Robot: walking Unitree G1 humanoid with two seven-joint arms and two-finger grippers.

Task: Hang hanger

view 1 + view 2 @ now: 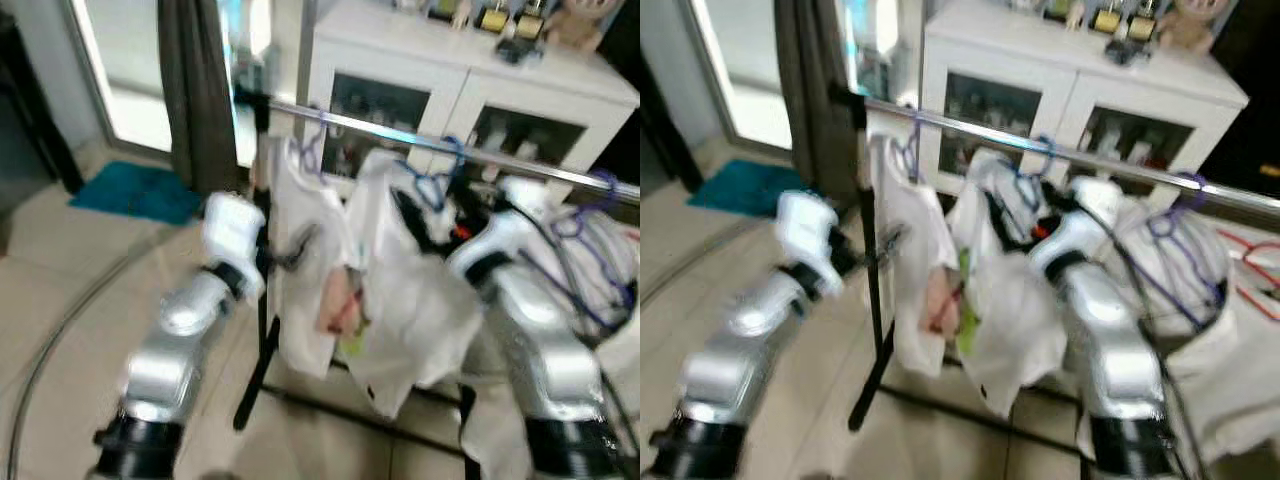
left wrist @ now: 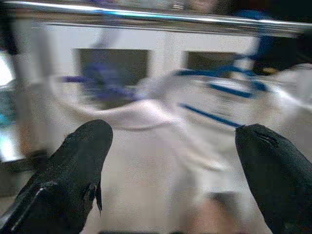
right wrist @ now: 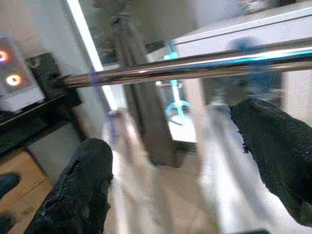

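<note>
A chrome rail (image 1: 520, 160) runs across a black rack. Several white garments (image 1: 400, 290) hang from it on a purple hanger (image 1: 312, 150), a blue hanger (image 1: 440, 178) and another purple hanger (image 1: 590, 215). My left gripper (image 2: 170, 131) is open at the left side of the clothes, below the rail, with nothing between its fingers. The white left wrist (image 1: 235, 235) sits by the rack's post. My right gripper (image 3: 170, 126) is open just under the rail (image 3: 195, 68), near the blue hanger, and holds nothing. The views are blurred.
A white cabinet (image 1: 470, 80) with glass doors stands behind the rack, with small items on top. A dark curtain (image 1: 195, 90) and a teal mat (image 1: 135, 190) are at the left. The rack's black post (image 1: 262, 300) and foot stand on the tiled floor.
</note>
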